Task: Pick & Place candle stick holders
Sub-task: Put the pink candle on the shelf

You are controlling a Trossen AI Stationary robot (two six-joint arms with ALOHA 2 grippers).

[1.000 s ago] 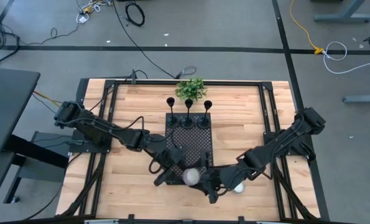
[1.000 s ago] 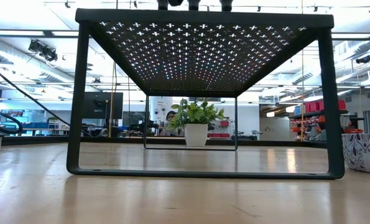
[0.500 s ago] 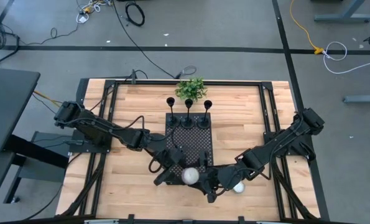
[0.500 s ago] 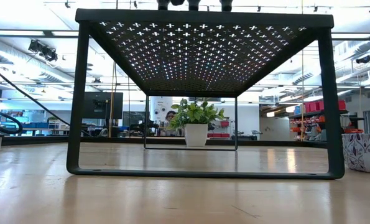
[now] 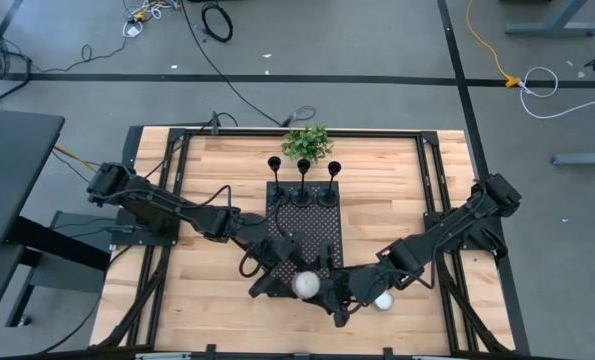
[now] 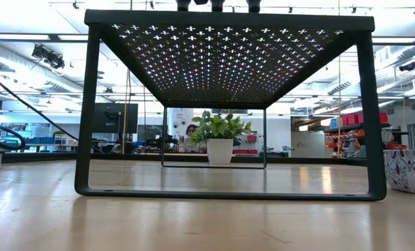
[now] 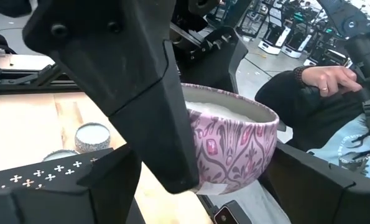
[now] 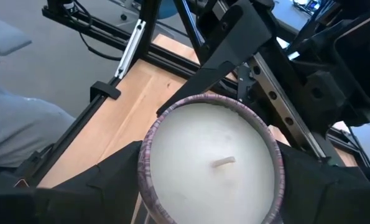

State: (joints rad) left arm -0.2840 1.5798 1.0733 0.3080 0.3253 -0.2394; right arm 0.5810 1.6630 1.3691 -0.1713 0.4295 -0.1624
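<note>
Three black candle stick holders [image 5: 302, 185] stand upright on their round bases in a row at the far end of the black perforated tray [image 5: 322, 235]. Neither gripper is at them. At the tray's near end both grippers meet at a purple-patterned candle jar [image 5: 305, 284] of white wax. My right gripper [image 8: 212, 186] is shut on the jar. My left gripper [image 7: 203, 186] is open, its fingers on either side of the jar [image 7: 234, 143]; whether they touch it I cannot tell. My right gripper pinches the jar's round wall [image 8: 146, 155] between its two fingers, on opposite sides just below the rim. The fingers come slanting down from above, one finger [image 7: 153, 118] showing against the jar's side. The jar is upright and looks lifted clear of the table.
A second patterned jar [image 5: 384, 300] stands on the table near the right arm and shows in the low view [image 6: 409, 171]. A potted plant [image 5: 307, 142] stands behind the tray. In all, two patterned candle jars stand beside the tray. A person's hand [image 7: 324, 78] shows beyond the table.
</note>
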